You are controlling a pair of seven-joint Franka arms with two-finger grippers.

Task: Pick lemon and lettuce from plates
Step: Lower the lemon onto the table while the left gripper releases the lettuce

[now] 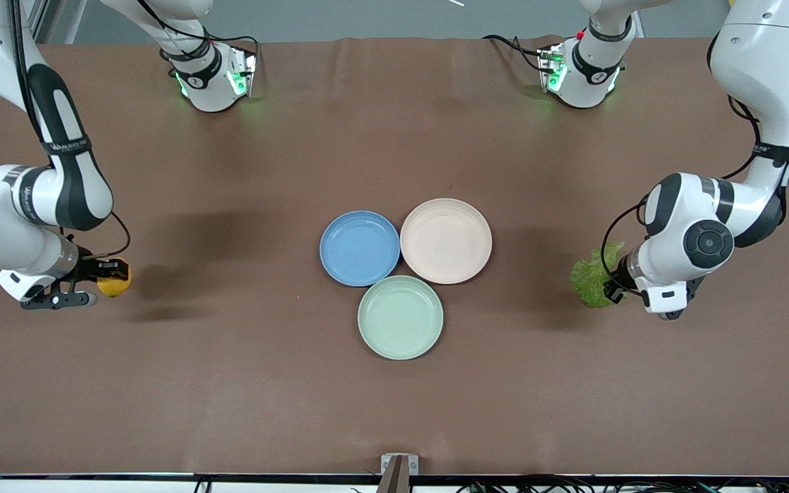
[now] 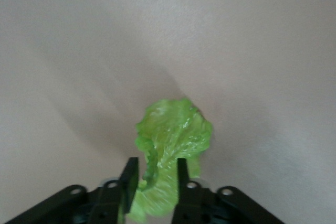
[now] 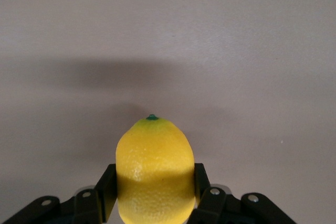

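My right gripper [image 1: 98,283] is shut on the yellow lemon [image 1: 116,283] and holds it over bare table at the right arm's end. In the right wrist view the lemon [image 3: 154,169] fills the gap between the fingers of the right gripper [image 3: 155,183]. My left gripper [image 1: 610,282] is opening and letting go of the green lettuce [image 1: 592,276] over bare table at the left arm's end. In the left wrist view the lettuce [image 2: 176,129] hangs out past the left gripper [image 2: 156,174]. The blue plate [image 1: 359,247] and the beige plate [image 1: 446,240] sit side by side mid-table, both empty.
A mint-green plate [image 1: 400,317], also empty, touches both plates and lies nearer the front camera. The brown table cloth [image 1: 230,383] covers the whole surface. The arm bases stand along the table edge farthest from the camera.
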